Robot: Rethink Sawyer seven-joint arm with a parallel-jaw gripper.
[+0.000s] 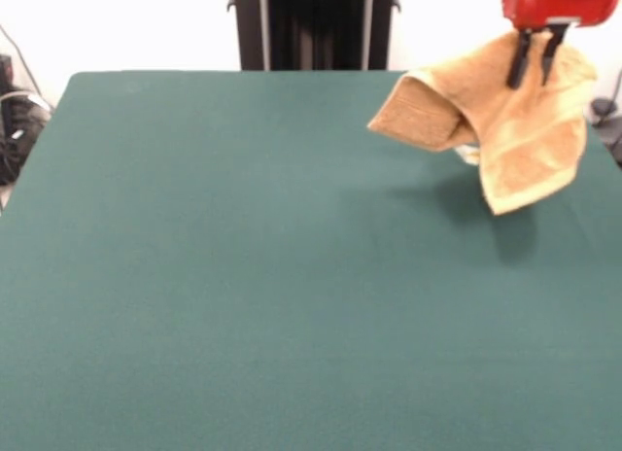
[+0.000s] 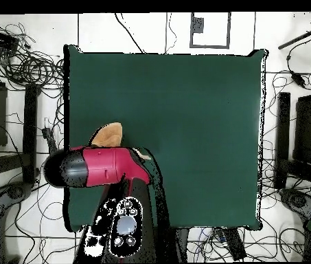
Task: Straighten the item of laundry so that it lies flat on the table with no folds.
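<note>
The item of laundry (image 1: 515,121), an orange-tan towel, hangs crumpled from my gripper (image 1: 535,60) near the far right corner of the green table (image 1: 243,257). My gripper is shut on a bunch of the cloth at the top. One folded flap sticks out to the left and a longer corner droops down, with its shadow on the table beneath. A small white bit shows under the folds. In the overhead view the red-and-black gripper covers most of the item of laundry (image 2: 108,135); only a tan lobe shows near the table's (image 2: 199,103) left edge, and the gripper's fingers are hidden.
Tangled cables (image 2: 27,65) and black stands (image 2: 302,137) ring the table on the floor. The table's left edge in the overhead view runs close beside the hanging towel. Dark gear (image 1: 15,116) sits off the table's left side in the front view.
</note>
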